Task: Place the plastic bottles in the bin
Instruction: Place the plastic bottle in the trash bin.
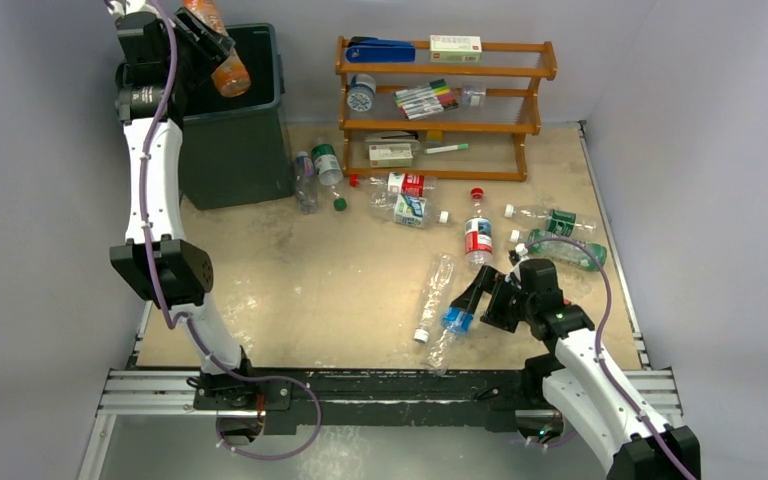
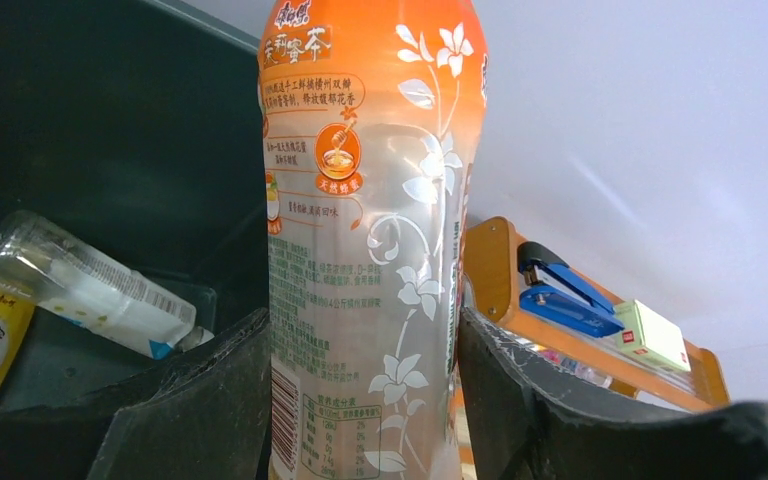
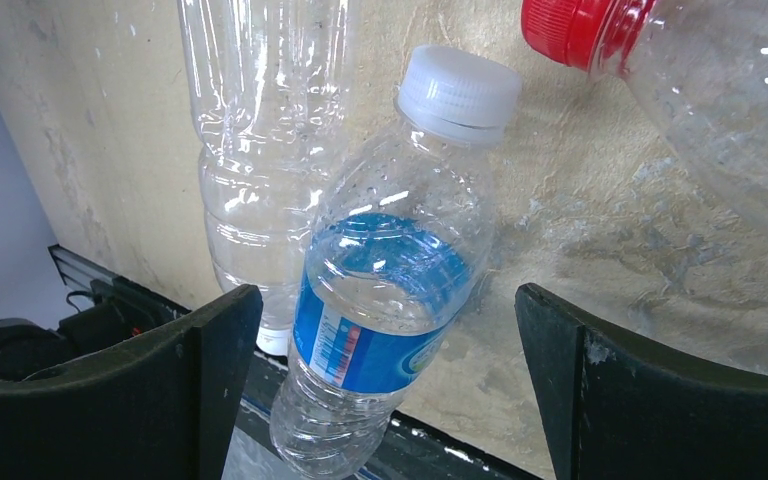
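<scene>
The left fingers (image 2: 210, 400) grip an orange-labelled bottle (image 2: 370, 200) upright above the open bin (image 1: 235, 150), where at least two bottles already lie. The right fingers (image 3: 190, 370) stand wide open on either side of a blue-labelled bottle (image 3: 380, 300) lying on the worktop (image 1: 310, 290), not yet closed on it. By my reckoning the job is in its early part: most of the bottles lie scattered across the worktop.

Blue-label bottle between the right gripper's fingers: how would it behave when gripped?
The blue-label bottle looks nearly empty and thin-walled: probably light, likely to dent under the right gripper's squeeze. Lying on its side, it may roll if one finger touches first.
</scene>
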Available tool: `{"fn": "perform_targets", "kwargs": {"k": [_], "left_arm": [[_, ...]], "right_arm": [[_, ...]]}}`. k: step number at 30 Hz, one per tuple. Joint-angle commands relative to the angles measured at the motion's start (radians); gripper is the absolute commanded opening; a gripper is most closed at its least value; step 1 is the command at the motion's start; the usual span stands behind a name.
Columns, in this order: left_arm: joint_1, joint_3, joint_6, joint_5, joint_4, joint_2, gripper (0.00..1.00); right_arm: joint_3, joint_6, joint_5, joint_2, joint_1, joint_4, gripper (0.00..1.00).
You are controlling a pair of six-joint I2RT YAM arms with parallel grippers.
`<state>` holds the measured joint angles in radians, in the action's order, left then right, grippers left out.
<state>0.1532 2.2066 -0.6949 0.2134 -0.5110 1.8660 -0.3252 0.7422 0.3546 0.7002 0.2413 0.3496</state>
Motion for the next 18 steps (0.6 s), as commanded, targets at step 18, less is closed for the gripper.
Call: {"fn": "perform_targets", "kwargs": {"k": [18], "left_arm": [[0.074, -0.038, -0.008, 0.032, -0.007, -0.101, 0.82]], "right_arm": [[0.031, 0.012, 0.025, 0.012, 0.003, -0.058, 0.97]]}}
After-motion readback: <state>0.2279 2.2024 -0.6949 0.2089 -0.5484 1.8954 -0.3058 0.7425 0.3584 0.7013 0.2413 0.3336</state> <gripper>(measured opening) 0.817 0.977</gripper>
